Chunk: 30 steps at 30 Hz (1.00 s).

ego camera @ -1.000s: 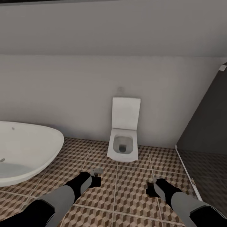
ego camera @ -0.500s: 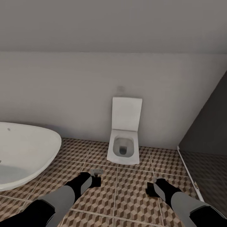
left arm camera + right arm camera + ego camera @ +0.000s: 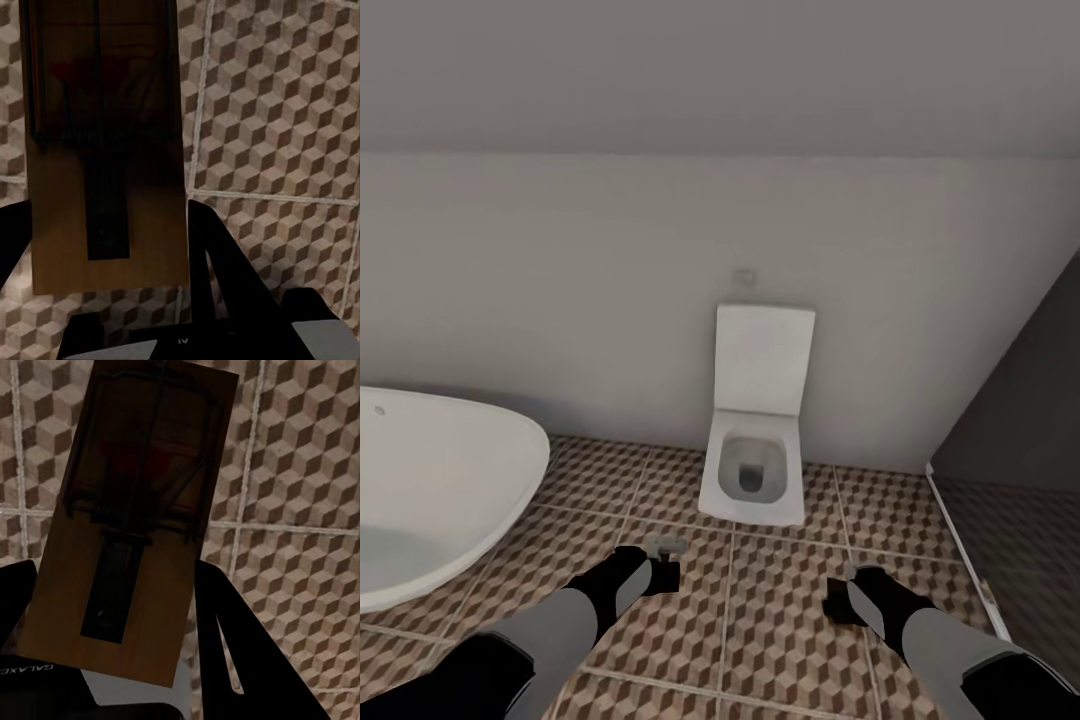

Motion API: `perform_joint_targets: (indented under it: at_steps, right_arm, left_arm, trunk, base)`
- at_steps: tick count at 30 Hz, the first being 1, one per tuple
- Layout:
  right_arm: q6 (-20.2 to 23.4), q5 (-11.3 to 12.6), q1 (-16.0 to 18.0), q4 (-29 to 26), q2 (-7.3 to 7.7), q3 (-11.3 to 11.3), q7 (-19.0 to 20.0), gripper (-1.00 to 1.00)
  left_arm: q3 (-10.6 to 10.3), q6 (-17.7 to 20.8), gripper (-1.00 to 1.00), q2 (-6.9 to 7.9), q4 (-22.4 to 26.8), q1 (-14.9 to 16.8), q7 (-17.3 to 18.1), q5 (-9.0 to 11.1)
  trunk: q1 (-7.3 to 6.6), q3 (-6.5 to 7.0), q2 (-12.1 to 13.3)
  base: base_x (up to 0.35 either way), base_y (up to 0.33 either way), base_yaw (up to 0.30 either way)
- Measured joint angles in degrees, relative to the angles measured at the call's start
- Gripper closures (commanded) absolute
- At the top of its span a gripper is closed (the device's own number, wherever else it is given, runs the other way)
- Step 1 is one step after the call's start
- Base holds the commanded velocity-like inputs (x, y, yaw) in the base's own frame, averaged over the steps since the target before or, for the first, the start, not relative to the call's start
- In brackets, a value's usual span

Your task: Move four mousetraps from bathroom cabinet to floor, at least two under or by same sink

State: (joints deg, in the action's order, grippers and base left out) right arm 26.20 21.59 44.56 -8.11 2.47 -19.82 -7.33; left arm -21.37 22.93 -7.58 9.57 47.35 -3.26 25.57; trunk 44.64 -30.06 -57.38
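Observation:
In the left wrist view a tan wooden mousetrap point(image 3: 105, 112) with dark metal parts sits between the two black fingers of my left gripper point(image 3: 105, 232), which is shut on it. Another mousetrap point(image 3: 142, 510) is clamped the same way in my right gripper point(image 3: 116, 607). Seen from the head camera, the left gripper point(image 3: 660, 568) and right gripper point(image 3: 840, 602) hang low over the cube-patterned bathroom floor point(image 3: 780, 610), in front of the toilet. The cabinet and the sink are out of view.
A white toilet point(image 3: 752, 470) with its lid up stands against the far wall straight ahead. A white oval bathtub point(image 3: 430, 500) lies at the left. A dark glass partition point(image 3: 1020, 430) with a white floor rail closes off the right side.
The head camera has shifted a little, so the bathtub slides left and the wall rises in the picture. Both arms keep their pose, each with its mousetrap.

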Motion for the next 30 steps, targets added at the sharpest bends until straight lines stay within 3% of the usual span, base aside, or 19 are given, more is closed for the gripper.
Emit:
perform_joint_targets:
  at_steps: [23, 30]
  right_arm:
    - [-1.04, 0.1, 0.0, 0.23, -0.11, 0.0, 0.16, 1.0]
    - [-5.94, 0.04, 0.0, 0.41, -0.19, -0.09, 0.12, 1.0]
  left_arm:
    - [0.0, -0.38, 1.0, -0.09, -0.1, 0.0, 0.0, -0.08]
    - [0.01, -2.28, 1.0, -0.09, -0.29, 0.0, 0.0, -0.08]
  trunk:
    - [0.03, -2.16, 0.0]
    - [0.03, -2.81, 0.0]
  base:
    - [0.043, 0.0, 0.0]
    - [0.0, 0.0, 0.0]
